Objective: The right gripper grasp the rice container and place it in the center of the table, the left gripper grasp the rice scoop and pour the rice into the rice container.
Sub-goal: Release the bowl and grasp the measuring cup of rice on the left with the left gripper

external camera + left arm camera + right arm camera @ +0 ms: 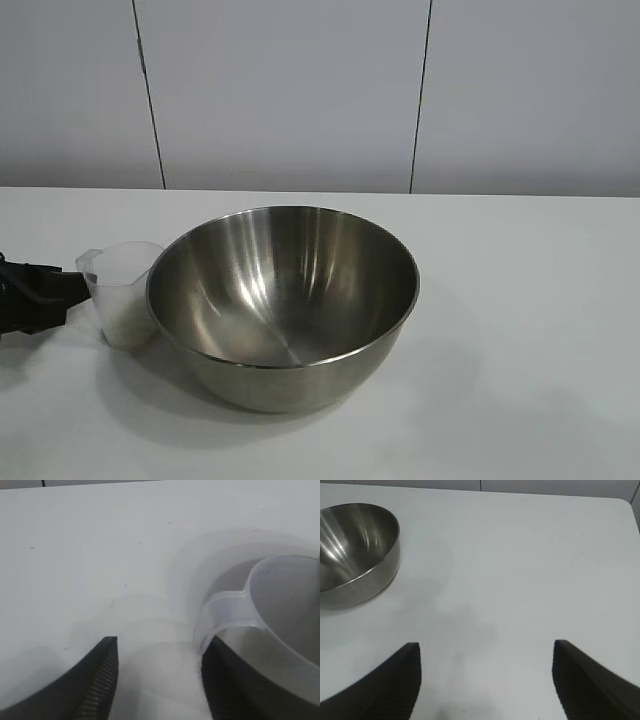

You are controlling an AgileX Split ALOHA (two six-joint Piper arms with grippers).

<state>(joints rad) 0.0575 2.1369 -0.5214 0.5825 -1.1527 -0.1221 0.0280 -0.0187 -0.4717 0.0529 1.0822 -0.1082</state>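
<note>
The rice container point(283, 305) stands upright on the tabletop point(520, 300), its bowl empty, so it is ready to receive a pour. The rice scoop point(122, 292) stands just beside it, rim against the steel wall, with white rice point(127, 325) settled in its lower part. The left gripper point(159, 655) comes in level, its fingers point(102, 675) parted on either side of the scoop's tab handle; whether they yet pinch it cannot be told. The right gripper point(485, 652) rests well apart from the container, its fingers point(400, 672) spread and empty, leaving the pour unobstructed.

Level front view; two low wrist views.
</note>
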